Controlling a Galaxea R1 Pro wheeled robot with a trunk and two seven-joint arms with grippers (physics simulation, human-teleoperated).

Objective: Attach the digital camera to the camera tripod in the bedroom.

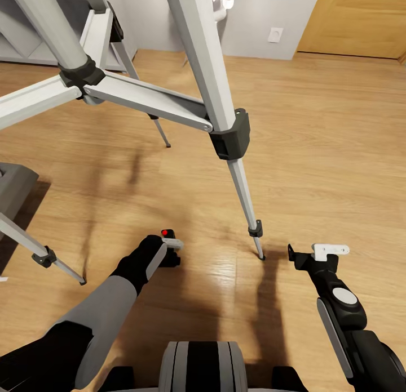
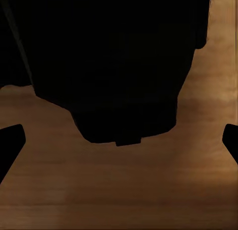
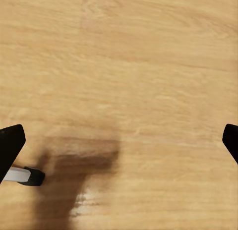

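Observation:
The camera tripod point(image 1: 225, 127) stands right in front of me, its silver-grey legs and black joints spread over the wood floor. One foot point(image 1: 258, 251) lands between my two grippers. My left gripper point(image 1: 169, 250) is shut on the digital camera point(image 1: 167, 234), whose red button shows on top. In the left wrist view the camera point(image 2: 114, 66) is a big black mass between the fingers point(image 2: 10, 145), with floor beyond. My right gripper point(image 1: 318, 250) hangs open and empty just right of that foot. In the right wrist view its fingers point(image 3: 10, 143) stand wide apart over bare floor.
A grey bed frame corner point(image 1: 14, 183) juts in at the left, beside another tripod foot point(image 1: 48, 258). The wooden door point(image 1: 361, 20) and a wall socket point(image 1: 274, 34) are at the back right. My base point(image 1: 203, 366) shows below.

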